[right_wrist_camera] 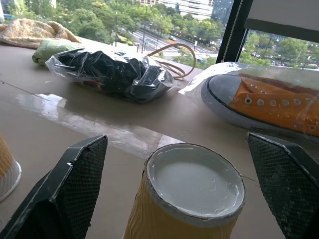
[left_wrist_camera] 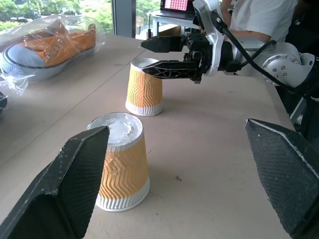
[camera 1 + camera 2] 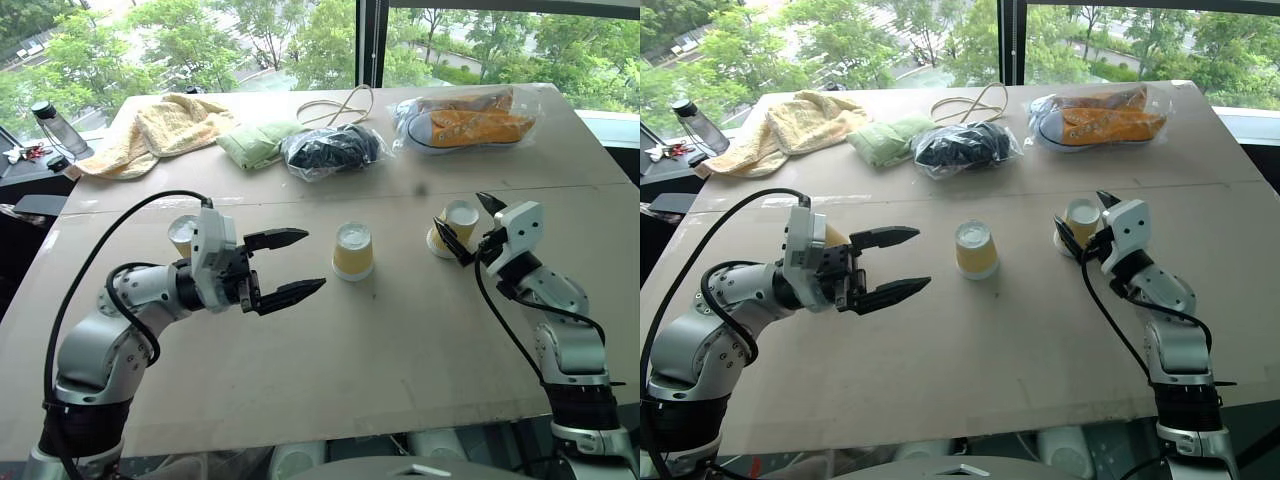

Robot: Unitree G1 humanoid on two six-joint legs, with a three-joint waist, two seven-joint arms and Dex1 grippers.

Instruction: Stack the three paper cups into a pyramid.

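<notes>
Three paper cups, all upside down on the table (image 3: 400, 340), none stacked, so the pyramid isn't started. Middle cup (image 3: 353, 250) sits at frame centre in the head view; right cup (image 3: 455, 225) is centre-right; left cup (image 3: 183, 233) is centre-left, mostly hidden behind the left arm's wrist. Left gripper (image 3: 290, 265) is fully spread, holding nothing, pointing level across the table toward the middle cup with a clear gap to it. Right gripper (image 3: 472, 228) is also wide open and empty: the right wrist view shows the right cup (image 1: 192, 196) standing between the two fingers, with daylight on both sides. The left wrist view agrees, with one finger at rim height beside the cup; I can't tell whether it touches the cup. My read: the two base cups are well apart, so they need to be brought together before the third goes on top. Risks from here: the right gripper's fingers straddle the cup, so any sideways arm motion would clip it and tip it or skid it; these cups look light and the tabletop looks smooth. Closing hard on the corrugated wall could crush or ovalise it. The left arm hides the left cup from the head camera, so it could knock that cup while swinging. Bagged sneaker (image 3: 465, 120), dark bag (image 3: 330, 150) and towel (image 3: 160, 125) lie along the upper edge, well clear.
</notes>
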